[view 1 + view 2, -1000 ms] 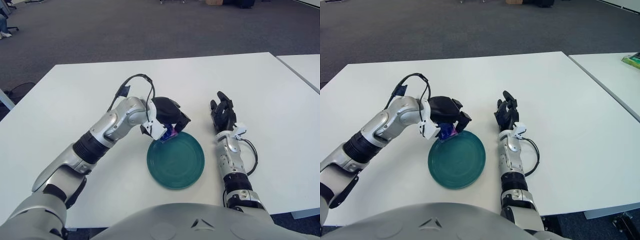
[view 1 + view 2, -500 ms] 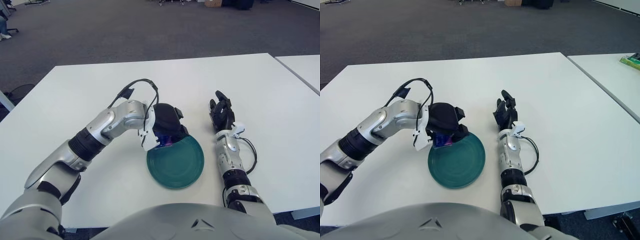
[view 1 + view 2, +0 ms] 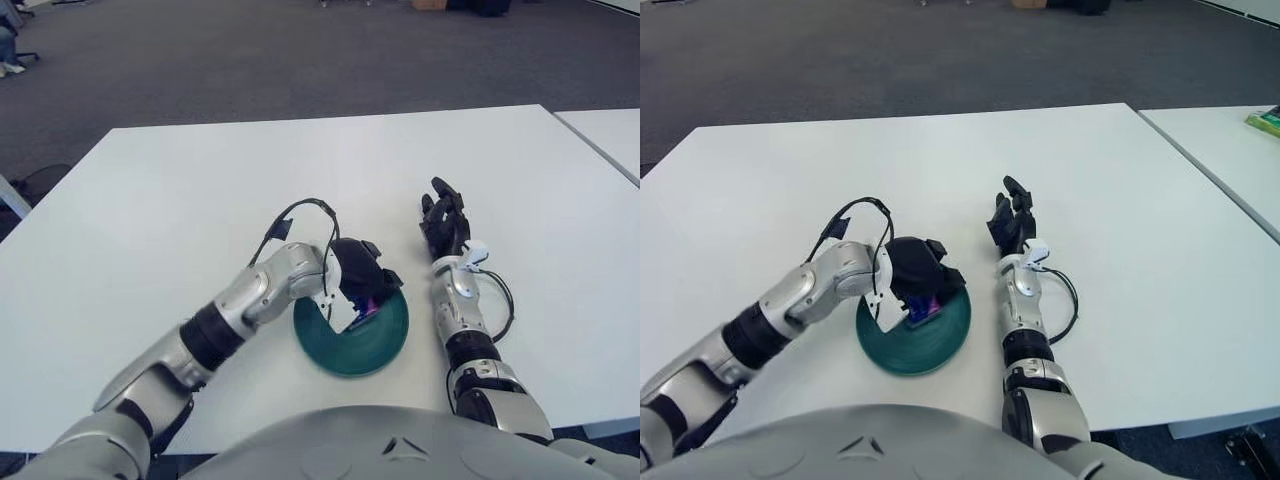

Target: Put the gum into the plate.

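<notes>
Fingers of the left hand clenched around the gum pack, low over the teal plate.

Seen beneath those curled fingers: the purple-blue gum, just above or perhaps touching the plate's inner surface, contact impossible to tell. Placing step in hand, by the look of it near its end. Next called for: loosening the fingers so the gum settles flat inside the rim, then lifting straight up, without dragging the pack or nudging the plate. Beyond the plate, away from the working fingers, on the white table: the right hand, idle, fingers released and extended, grasping nothing.
</notes>
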